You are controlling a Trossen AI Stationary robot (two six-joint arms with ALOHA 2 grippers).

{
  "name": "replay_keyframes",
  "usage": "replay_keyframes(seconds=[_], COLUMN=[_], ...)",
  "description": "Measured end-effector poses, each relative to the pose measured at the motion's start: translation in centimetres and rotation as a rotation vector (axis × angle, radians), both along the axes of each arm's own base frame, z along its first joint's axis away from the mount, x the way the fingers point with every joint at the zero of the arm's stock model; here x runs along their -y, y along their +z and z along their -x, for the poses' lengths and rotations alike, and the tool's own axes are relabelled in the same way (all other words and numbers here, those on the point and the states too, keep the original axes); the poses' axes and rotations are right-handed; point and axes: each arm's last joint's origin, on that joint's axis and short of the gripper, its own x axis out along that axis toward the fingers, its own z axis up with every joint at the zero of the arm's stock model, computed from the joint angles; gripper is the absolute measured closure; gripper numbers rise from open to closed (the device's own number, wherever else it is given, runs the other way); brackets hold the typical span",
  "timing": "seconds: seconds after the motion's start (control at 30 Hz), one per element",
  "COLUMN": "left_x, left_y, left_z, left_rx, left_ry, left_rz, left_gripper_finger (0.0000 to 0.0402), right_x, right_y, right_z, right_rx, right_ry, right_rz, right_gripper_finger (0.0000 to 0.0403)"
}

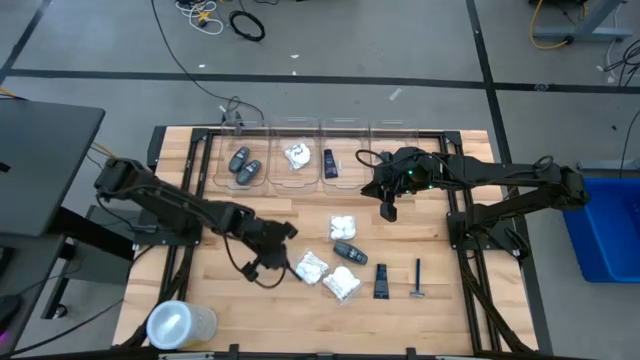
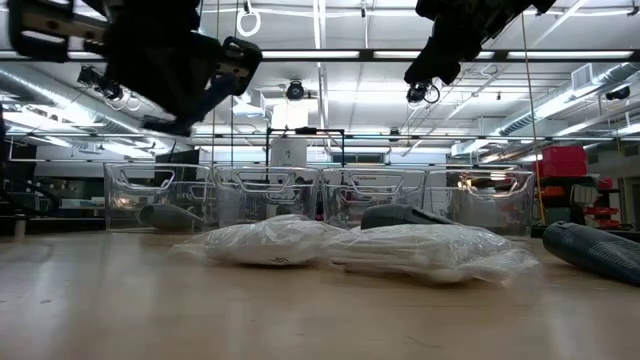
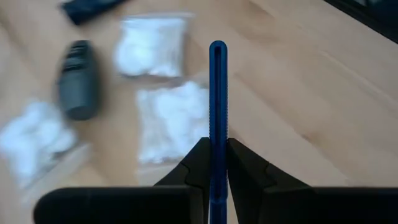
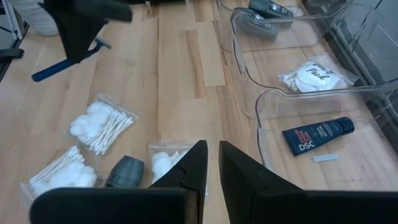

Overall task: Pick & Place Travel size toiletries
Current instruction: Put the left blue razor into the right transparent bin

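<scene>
Left wrist view: left tool [image 3: 217,177] pinched tight on a thin blue razor [image 3: 217,106], lifted above white packets [image 3: 171,118] on the tabletop [image 3: 298,93].
Right tool [image 4: 211,163]: nearly closed, empty, hovering by the far bins [image 4: 323,93].

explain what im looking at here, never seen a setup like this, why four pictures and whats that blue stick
It is a robot with two dark arms at a wooden table, filmed by four cameras at once: one overhead, one level with the tabletop, and one on each wrist. The left gripper is shut on a blue razor, the stick its wrist camera sees between the fingers. The right gripper is shut and holds nothing, hanging near the clear bins. Those bins already hold grey cases, a white packet and a black tube. More packets, a case, a tube and another razor lie loose on the table.
</scene>
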Motion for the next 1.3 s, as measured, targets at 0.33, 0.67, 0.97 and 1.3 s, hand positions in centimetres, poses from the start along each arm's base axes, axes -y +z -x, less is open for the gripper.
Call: replay_keyframes(seconds=[0.33,0.67,0.97,1.3], left_x=[-3.8,-6.2,-8.7,-10.9], left_y=[2.7,4.0,5.5,6.9], left_z=[0.4,0.1,-0.9,-1.3], left_rx=[0.096,0.202,0.375,0.525], left_ry=[0.157,0.251,0.381,0.473], left_rz=[0.038,0.049,0.122,0.175], left_gripper_finger=[0.0359,0.0360,0.0357,0.0359], right_x=[0.0,0.0,0.2,0.3], right_y=[0.0,0.4,2.3,3.5], right_z=[0.0,-0.3,-1.3,-1.7], right_rx=[0.000,0.053,0.268,0.399], right_ry=[0.000,0.000,0.007,0.003], right_rz=[0.000,0.007,0.050,0.128], right_gripper_finger=[0.0357,0.0357,0.0357,0.0357])
